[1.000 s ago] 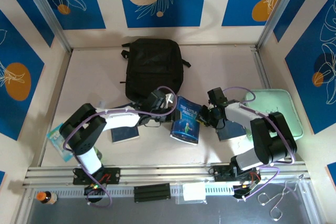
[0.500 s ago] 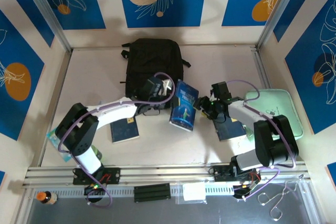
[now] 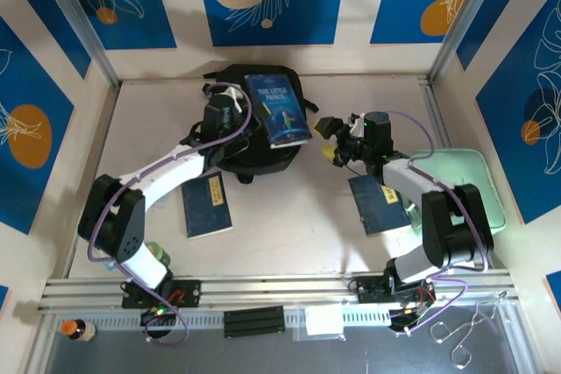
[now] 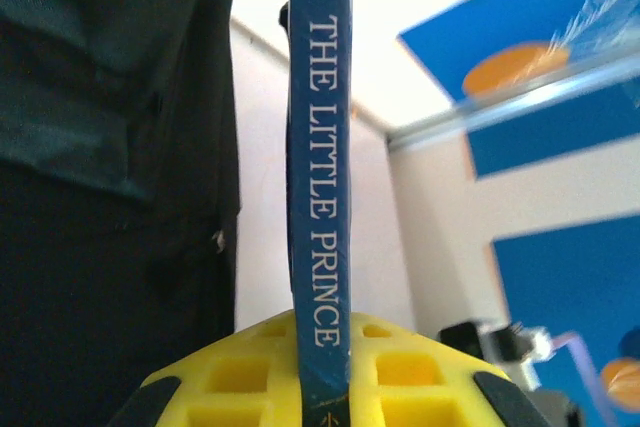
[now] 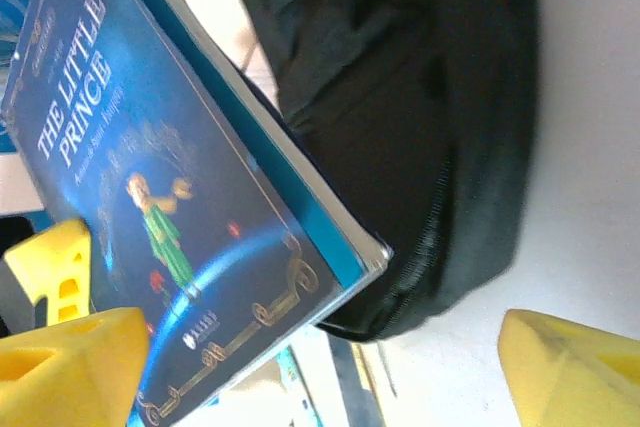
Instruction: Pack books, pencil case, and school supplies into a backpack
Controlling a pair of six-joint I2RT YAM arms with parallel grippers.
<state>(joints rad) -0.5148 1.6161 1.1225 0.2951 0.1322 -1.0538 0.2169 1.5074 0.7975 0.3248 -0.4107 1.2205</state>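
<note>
Black backpack (image 3: 263, 157) lay far-centre on the table. Little Prince book (image 3: 277, 109) hung tilted above it, spine clenched in the left gripper (image 4: 322, 372). Left plain book (image 3: 206, 206) lay flat beside the left arm, right plain book (image 3: 379, 203) under the right arm. Right gripper (image 3: 326, 139) gaped, released, right of the backpack.

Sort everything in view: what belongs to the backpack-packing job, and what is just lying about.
Job: backpack, Little Prince book, plain navy book on the left, plain navy book on the right.
Lying about: orange-capped bottle, black block, clear packet; mint green box, role unclear.
</note>
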